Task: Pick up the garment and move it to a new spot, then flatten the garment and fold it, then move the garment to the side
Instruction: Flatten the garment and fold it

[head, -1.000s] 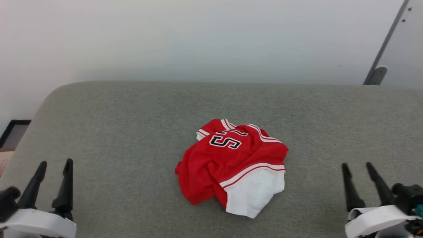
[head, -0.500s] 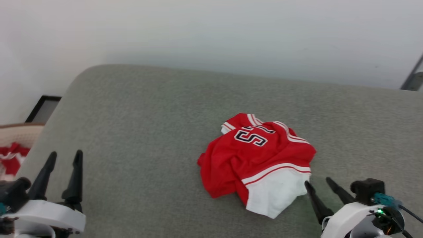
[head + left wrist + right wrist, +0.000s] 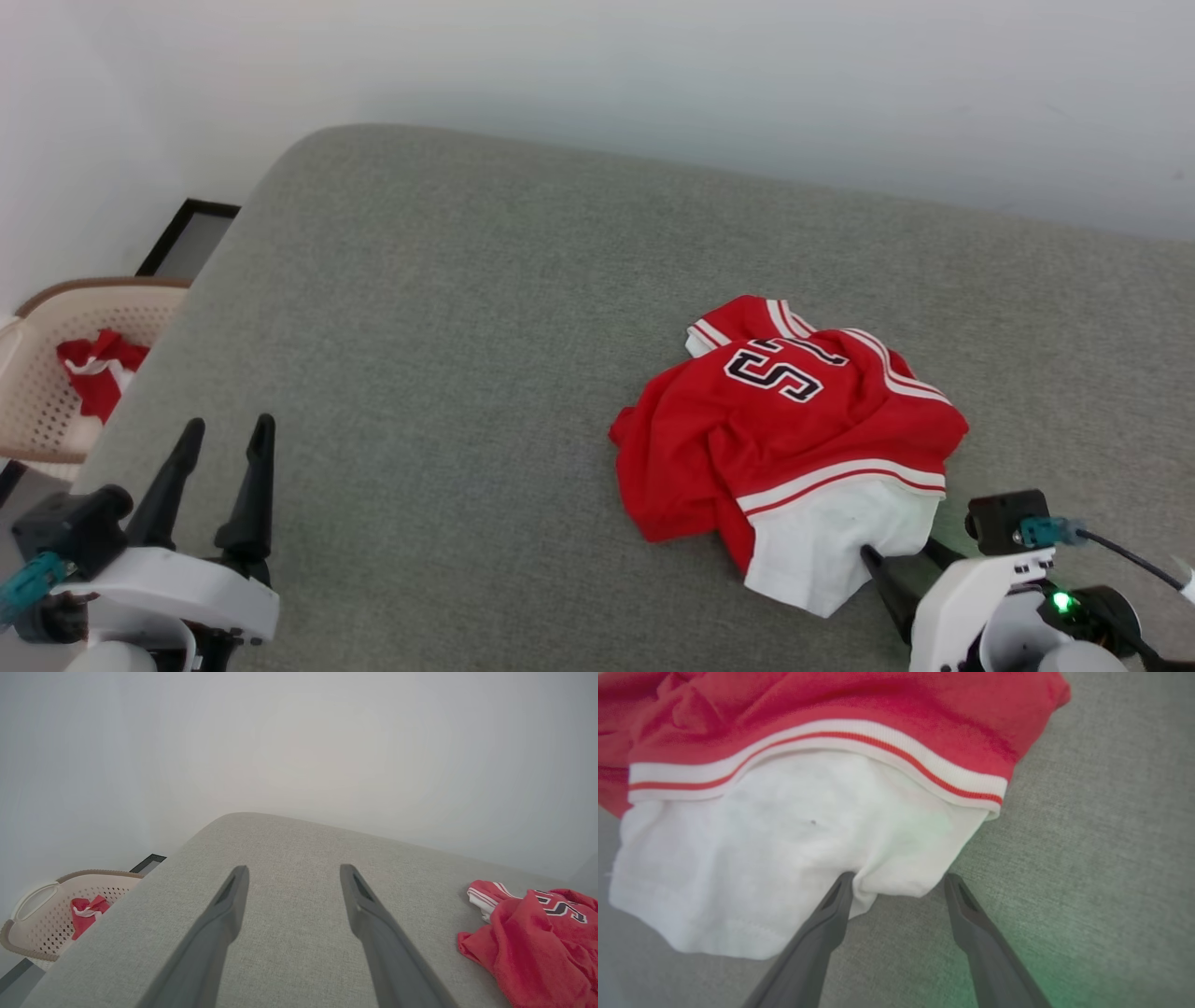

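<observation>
Garment (image 3: pixel 794 439) lies crumpled on the grey cushion (image 3: pixel 448 373), right of its middle, with the white sleeve nearest me. My right gripper (image 3: pixel 899 877) has its 2 fingers spread wide, tips at the sleeve's edge with a white fold between them, unclamped. My left gripper (image 3: pixel 229 425) is also wide and empty, over the cushion's left part, well apart from the garment.
</observation>
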Available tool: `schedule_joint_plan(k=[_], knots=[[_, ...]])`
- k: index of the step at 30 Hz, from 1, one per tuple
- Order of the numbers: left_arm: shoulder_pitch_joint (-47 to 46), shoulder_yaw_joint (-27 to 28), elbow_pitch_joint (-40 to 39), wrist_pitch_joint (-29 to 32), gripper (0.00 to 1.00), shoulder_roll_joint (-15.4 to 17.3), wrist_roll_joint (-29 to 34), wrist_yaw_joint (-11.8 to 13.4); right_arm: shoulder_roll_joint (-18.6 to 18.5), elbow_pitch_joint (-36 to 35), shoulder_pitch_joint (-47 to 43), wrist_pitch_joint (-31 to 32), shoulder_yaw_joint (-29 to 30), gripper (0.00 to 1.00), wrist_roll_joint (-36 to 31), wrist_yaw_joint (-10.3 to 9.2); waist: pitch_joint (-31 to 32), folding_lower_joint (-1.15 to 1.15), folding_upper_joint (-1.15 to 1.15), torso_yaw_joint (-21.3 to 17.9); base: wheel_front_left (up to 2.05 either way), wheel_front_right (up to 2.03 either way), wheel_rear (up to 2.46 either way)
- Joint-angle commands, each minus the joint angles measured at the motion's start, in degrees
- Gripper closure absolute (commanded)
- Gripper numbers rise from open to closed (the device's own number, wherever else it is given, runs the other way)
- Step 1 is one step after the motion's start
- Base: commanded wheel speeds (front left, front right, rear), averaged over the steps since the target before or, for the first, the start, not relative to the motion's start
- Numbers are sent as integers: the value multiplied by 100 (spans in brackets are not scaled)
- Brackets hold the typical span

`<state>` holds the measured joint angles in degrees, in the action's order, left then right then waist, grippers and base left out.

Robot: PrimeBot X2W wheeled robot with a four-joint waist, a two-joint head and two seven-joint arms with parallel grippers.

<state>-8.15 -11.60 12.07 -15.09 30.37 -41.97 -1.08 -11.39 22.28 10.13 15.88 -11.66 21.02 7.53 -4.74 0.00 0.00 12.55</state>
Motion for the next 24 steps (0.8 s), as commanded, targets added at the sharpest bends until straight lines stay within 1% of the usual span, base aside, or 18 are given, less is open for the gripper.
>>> schedule_joint_plan(k=[1,4,5,6,9,12,19,24], knots=[[-48,3,20,-5,0,-29,37,-29,31,57,70,21,-17,0,-35,-8,-37,0,0,40,0,0,0],[-106,10,86,-6,0,-70,58,-62,64,255,166,101,-112,0,-58,-8,-53,0,0,70,0,0,0],[-114,17,105,-6,0,-81,65,-75,57,310,198,146,-177,23,-59,-7,-56,0,0,78,0,0,0],[-122,22,125,-7,0,-94,76,-91,38,354,228,170,-252,100,-72,-7,-56,0,0,84,0,0,0],[-159,56,177,-7,0,-129,101,-124,7,414,275,203,-355,100,-38,-7,-45,0,0,92,0,0,0],[-164,100,223,-7,0,-156,130,-153,-117,366,317,301,-343,100,22,-8,-24,0,0,76,0,0,0],[-113,240,265,-5,0,-187,174,-214,-422,-86,351,607,57,100,3,-9,10,0,0,-44,0,0,0],[-93,297,272,-5,0,-216,204,-249,-799,-496,399,985,507,100,-95,-9,42,0,0,-138,0,0,0]])
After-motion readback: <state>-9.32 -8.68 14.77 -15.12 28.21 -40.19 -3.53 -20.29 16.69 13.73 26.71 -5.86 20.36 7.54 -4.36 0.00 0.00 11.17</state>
